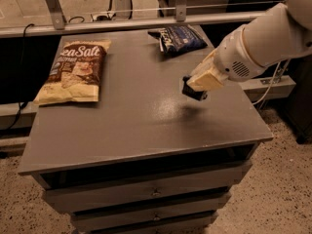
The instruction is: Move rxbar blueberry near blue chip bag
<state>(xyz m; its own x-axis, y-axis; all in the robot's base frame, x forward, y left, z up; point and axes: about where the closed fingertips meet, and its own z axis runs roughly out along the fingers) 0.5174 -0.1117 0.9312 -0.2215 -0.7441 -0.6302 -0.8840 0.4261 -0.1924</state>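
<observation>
Sea Salt chip bag (73, 69) lies flat at the left of the tabletop (136, 126), out of the way. The blue chip bag (178, 37) sits upper middle and is the target. Right of centre, the end effector (197, 87) pinches the rxbar blueberry (191, 92) clear of the surface, I'd guess for carrying. The arm slants down from the upper right.

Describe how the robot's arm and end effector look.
The arm is smooth, rounded white casing with a dotted grille near the wrist. The end effector, above the table's right side, is pale tan and blocky. No markings show.
</observation>
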